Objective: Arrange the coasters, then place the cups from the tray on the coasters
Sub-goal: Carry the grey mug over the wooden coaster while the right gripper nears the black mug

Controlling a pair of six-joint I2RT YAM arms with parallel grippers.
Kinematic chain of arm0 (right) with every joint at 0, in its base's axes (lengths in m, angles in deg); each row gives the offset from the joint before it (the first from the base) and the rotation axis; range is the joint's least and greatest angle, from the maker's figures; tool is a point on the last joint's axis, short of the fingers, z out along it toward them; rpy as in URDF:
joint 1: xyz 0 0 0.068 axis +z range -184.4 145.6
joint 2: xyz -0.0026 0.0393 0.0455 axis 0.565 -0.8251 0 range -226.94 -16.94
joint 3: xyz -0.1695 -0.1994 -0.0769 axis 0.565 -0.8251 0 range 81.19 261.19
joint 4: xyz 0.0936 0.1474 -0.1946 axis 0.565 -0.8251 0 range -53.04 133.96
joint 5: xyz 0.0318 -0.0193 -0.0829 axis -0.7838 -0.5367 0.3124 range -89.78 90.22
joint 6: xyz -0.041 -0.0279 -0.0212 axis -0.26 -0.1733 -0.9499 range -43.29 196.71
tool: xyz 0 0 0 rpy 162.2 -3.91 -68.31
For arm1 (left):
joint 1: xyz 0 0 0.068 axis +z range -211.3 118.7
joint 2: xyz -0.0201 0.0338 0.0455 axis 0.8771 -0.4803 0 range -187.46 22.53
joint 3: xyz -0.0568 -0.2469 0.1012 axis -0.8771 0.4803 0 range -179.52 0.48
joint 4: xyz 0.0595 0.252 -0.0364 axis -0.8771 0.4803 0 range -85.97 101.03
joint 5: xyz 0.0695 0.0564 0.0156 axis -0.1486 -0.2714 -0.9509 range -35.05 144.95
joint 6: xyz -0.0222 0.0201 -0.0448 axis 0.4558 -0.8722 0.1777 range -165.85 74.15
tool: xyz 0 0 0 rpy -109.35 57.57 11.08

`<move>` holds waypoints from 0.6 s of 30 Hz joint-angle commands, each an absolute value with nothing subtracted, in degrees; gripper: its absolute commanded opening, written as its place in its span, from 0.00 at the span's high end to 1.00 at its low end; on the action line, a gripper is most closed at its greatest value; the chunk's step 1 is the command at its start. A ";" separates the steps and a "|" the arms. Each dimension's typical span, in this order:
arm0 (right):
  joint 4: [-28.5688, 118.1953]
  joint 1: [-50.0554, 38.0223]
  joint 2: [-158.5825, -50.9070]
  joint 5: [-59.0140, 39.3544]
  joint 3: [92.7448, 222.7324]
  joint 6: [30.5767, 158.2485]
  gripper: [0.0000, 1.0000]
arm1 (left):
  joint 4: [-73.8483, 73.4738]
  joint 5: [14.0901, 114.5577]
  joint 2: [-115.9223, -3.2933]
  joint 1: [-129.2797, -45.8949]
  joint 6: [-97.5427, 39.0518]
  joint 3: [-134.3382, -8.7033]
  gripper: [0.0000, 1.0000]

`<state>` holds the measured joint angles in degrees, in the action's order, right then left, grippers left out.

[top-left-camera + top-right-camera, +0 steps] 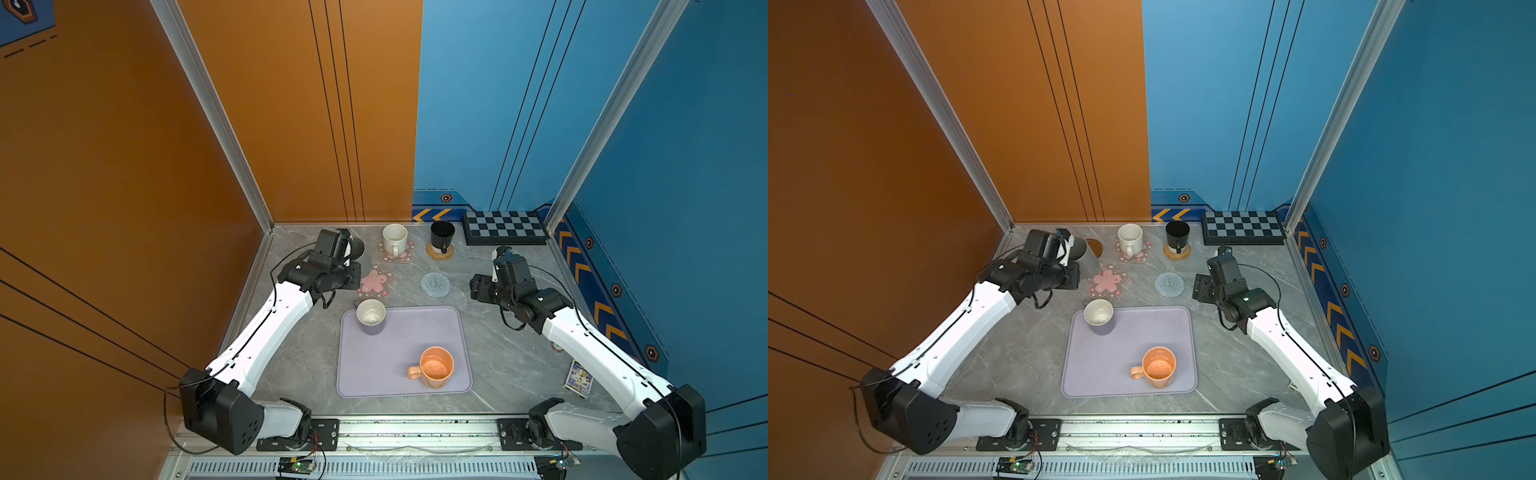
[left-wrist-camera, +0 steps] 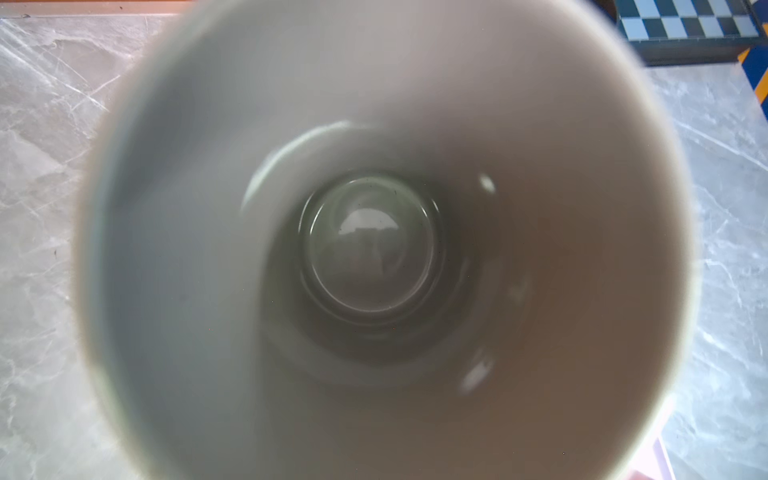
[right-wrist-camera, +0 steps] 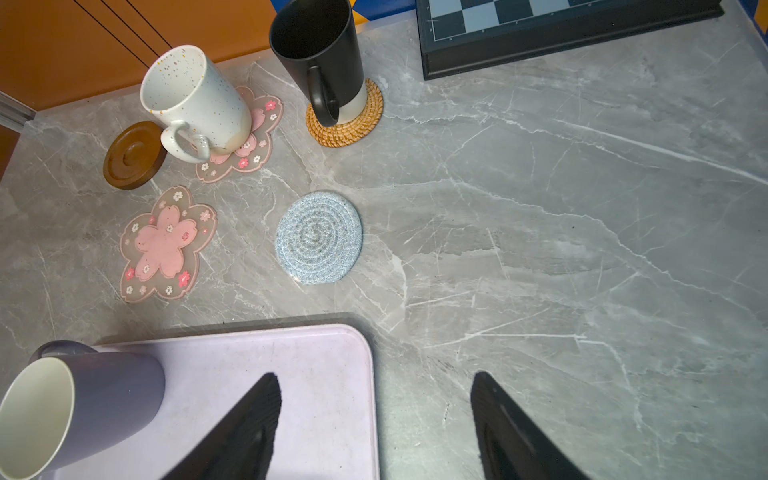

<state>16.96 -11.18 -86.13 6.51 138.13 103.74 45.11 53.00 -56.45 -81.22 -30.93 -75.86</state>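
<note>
My left gripper is shut on the tall grey cup, holding it tilted beside the bare brown wooden coaster; the left wrist view looks straight into this cup. The white speckled cup stands on a pink flower coaster. On the rattan coaster stands the black cup. A second pink flower coaster and the grey-blue woven coaster lie bare. The tray holds the lavender cup and orange cup. My right gripper hangs open over the tray's far right corner.
A black checkered board lies against the back wall at the right. A small printed box sits near the right arm at the front right. Walls close the table at the left, back and right.
</note>
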 commanded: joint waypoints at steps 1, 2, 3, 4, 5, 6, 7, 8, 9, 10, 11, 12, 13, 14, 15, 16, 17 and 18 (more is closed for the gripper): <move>14.88 -11.37 -85.70 8.95 139.68 104.49 0.26 | 38.12 55.16 -58.01 -79.74 -32.48 -79.92 1.00; 14.71 -11.45 -85.47 9.13 139.57 104.49 0.25 | 37.57 55.27 -58.66 -79.39 -32.73 -80.03 1.00; 14.48 -11.46 -85.22 9.48 139.41 104.33 0.25 | 36.74 55.22 -59.55 -78.91 -32.97 -80.18 1.00; 14.26 -11.59 -85.05 9.75 139.27 104.16 0.25 | 35.93 55.09 -60.52 -78.43 -33.18 -80.40 1.00; 14.17 -11.76 -84.91 9.84 139.06 103.98 0.25 | 35.68 54.81 -61.45 -77.94 -33.27 -80.83 1.00; 13.89 -11.96 -84.89 9.83 139.11 103.87 0.25 | 35.67 54.08 -62.74 -77.53 -33.52 -81.67 1.00; 13.46 -12.31 -85.01 9.72 139.40 103.64 0.25 | 35.67 53.22 -63.99 -77.24 -33.76 -82.36 1.00; 12.95 -12.57 -85.09 9.57 139.82 103.46 0.25 | 35.66 52.67 -64.96 -77.04 -33.85 -82.89 1.00; 12.37 -12.81 -85.32 9.55 140.57 103.22 0.25 | 35.54 52.03 -66.09 -76.77 -33.90 -83.48 1.00; 11.87 -13.02 -85.53 9.58 141.18 103.00 0.25 | 35.36 51.56 -67.21 -76.59 -33.98 -84.03 1.00; 11.56 -13.12 -85.61 9.61 141.72 102.82 0.25 | 35.01 51.08 -68.11 -76.52 -33.94 -84.45 1.00; 11.32 -13.24 -85.80 9.63 142.30 102.65 0.25 | 34.59 50.79 -69.16 -76.35 -33.90 -84.91 1.00; 11.14 -13.38 -85.93 9.72 142.85 102.53 0.25 | 34.17 50.52 -70.26 -76.25 -33.69 -85.47 1.00; 11.09 -13.48 -86.09 9.74 143.19 102.47 0.25 | 33.75 50.47 -71.12 -76.09 -33.49 -85.96 1.00; 11.01 -13.61 -86.20 9.80 143.54 102.49 0.25 | 33.45 50.49 -72.22 -75.93 -33.24 -86.62 1.00; 10.92 -13.61 -86.40 9.83 143.68 102.53 0.25 | 33.29 50.43 -73.42 -75.79 -33.11 -87.55 1.00; 10.85 -13.74 -86.56 9.82 143.89 102.62 0.25 | 33.28 50.16 -74.50 -75.80 -33.11 -88.45 1.00; 10.70 -13.75 -86.81 9.80 143.97 102.72 0.25 | 33.30 50.03 -75.86 -75.70 -33.24 -89.41 1.00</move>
<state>13.07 -13.21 -86.07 8.01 142.24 103.50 38.47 51.99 -73.91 -76.28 -32.62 -83.88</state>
